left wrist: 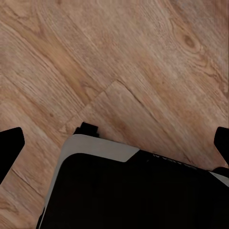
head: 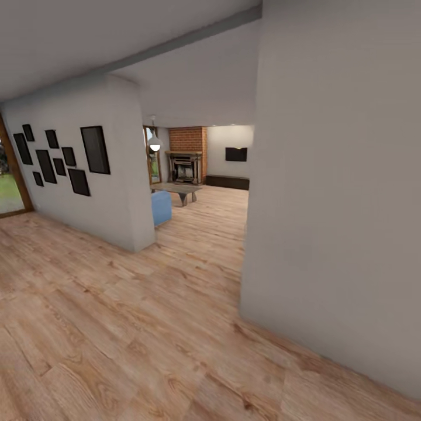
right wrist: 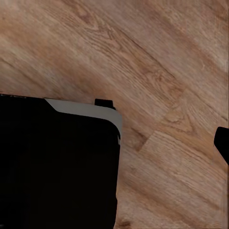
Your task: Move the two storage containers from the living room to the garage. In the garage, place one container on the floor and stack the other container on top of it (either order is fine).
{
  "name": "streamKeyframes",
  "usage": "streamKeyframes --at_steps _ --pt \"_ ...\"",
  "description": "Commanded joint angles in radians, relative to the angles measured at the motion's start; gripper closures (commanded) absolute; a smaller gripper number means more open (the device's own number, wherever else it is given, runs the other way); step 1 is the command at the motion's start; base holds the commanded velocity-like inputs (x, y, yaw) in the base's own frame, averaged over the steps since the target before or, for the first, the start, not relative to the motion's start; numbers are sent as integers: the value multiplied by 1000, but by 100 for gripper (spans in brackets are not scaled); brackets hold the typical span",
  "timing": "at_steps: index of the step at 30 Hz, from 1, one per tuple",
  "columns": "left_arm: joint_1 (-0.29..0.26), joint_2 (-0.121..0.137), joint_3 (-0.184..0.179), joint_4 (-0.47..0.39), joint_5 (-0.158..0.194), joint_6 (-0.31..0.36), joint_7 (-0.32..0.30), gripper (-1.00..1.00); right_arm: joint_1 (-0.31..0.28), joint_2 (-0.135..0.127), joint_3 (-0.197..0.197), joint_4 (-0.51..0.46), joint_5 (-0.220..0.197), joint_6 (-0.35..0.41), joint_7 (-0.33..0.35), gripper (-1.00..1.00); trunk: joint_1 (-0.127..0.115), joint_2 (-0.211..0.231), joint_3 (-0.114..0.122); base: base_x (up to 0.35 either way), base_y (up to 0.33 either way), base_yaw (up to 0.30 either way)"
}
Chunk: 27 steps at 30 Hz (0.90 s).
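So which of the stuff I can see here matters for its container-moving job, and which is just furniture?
Matters for the job:
- living room ahead, marked by the brick fireplace
- wood plank flooring it crosses

Just there:
- blue sofa
- low table
- black picture frames
- hanging lamp

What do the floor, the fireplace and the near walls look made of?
Floor: wood planks, light matte finish; grain, knots and board seams show, also under both wrist cameras. Fireplace: red brick chimney above, mortar lines faintly visible, with a dark surround, probably wood or metal; too far to tell. Walls: smooth pale grey, likely painted plaster, no texture.
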Motion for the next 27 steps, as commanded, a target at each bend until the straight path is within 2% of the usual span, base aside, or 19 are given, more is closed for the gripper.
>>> streamKeyframes --at_steps 1,27 --pt "-1 0 -9 0 8 -2 3 -100 -1 0 8 3 -4 -6 -4 -100 1 -1 -2 326 0 276" --pt "-1 1 -9 0 8 -3 3 -100 -1 2 4 3 -4 -10 -7 -100 1 -1 -2 326 0 275"
